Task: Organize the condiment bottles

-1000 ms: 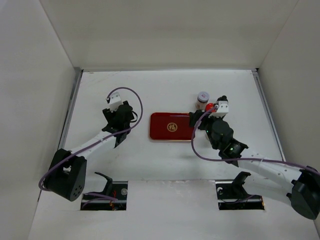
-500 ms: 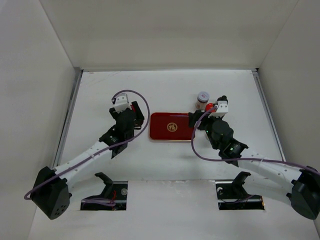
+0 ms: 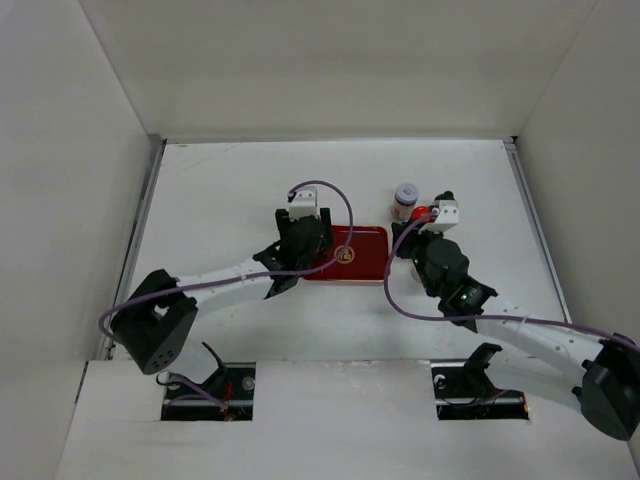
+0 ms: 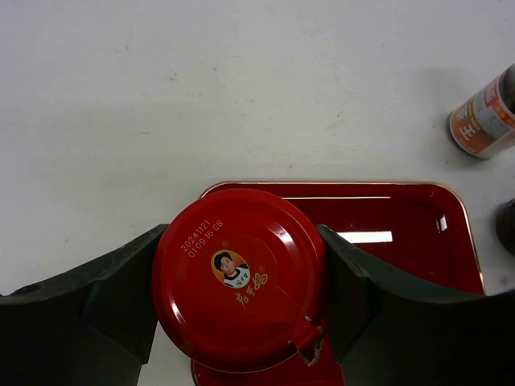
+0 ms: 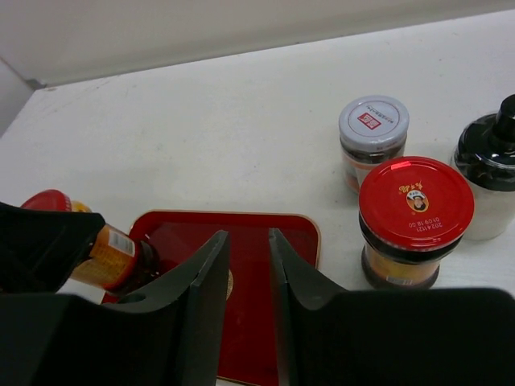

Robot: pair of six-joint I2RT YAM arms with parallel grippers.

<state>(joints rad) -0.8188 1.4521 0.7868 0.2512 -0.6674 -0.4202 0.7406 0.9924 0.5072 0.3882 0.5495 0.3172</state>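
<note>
**Left gripper** (image 4: 241, 281): clamped on a red-capped bottle (image 4: 239, 261), with the fingers pressing on opposite sides of the body, just below the lid. The bottle hangs over the left end of the red tray (image 4: 402, 221). The right wrist view shows it tilted, lid leaning away from the tray. Whether its base touches the tray cannot be told.

**Right gripper** (image 5: 245, 297): fingers drawn together and holding nothing. It sits well above the right end of the tray.

**Remaining stock:** all on the table (image 3: 220, 190), just beyond the tray's far right corner.
- A second red-capped bottle (image 5: 414, 217) stands upright, nearest the right gripper.
- A grey-capped bottle (image 5: 372, 137) stands just behind it.
- A dark-topped pale bottle (image 5: 491, 181) stands to its right, partly cut off by the frame.

**Handling assessment:**
- The bottles look like rigid glass with smooth, glossy lids, so they are probably moderately heavy for their size, breakable and slick.
- A grip on the lid's rounded rim invites swivelling.
- A hold on the labelled body just under the lid is likely steadier.
- The three bottles stand close together, so finger clearance between them is tight.
</note>
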